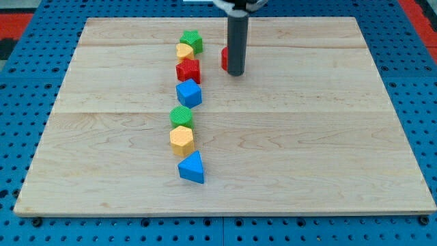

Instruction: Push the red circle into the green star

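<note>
camera view: my tip (235,72) stands on the wooden board (328,150) in its upper middle, the dark rod upright and holding nothing, since it is a bare pusher with no jaws to release or clench. the red circle (224,59) shows only as a sliver at the rod's left side, touching or just beside it; the rest is hidden behind the rod. the green star (192,40) lies to the view's left of it, near the board's top edge, with a strip of bare wood between the two. just below the star, touching it, sits a yellow block (184,50), shape unclear, then a red star-like block (188,70) and a blue cube (189,93), forming a column running down the view. lower in the same line come a green round block (181,115), a yellow hexagon (181,139) and a blue triangle (192,167). the whole right half of the board is open wood out to its right edge, and the left side is bare too. a blue perforated table (27,82) surrounds the board.
</note>
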You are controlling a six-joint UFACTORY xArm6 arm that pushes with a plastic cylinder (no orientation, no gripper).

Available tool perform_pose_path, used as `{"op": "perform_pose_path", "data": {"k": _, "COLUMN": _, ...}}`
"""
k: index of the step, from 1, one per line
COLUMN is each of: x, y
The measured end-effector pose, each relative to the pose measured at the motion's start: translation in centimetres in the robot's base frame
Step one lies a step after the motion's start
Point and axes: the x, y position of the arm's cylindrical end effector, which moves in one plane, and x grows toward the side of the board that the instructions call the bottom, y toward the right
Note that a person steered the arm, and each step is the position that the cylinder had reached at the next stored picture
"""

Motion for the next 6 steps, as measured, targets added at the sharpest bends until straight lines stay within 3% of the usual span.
{"op": "perform_pose_path", "data": {"k": 1, "x": -4.7, "y": 0.1}}
{"op": "perform_pose_path", "data": {"k": 4, "x": -10.3, "y": 1.9}}
{"op": "perform_pose_path", "data": {"k": 5, "x": -9.9, "y": -2.4}}
{"op": "perform_pose_path", "data": {"k": 6, "x": -12.1, "y": -2.5}}
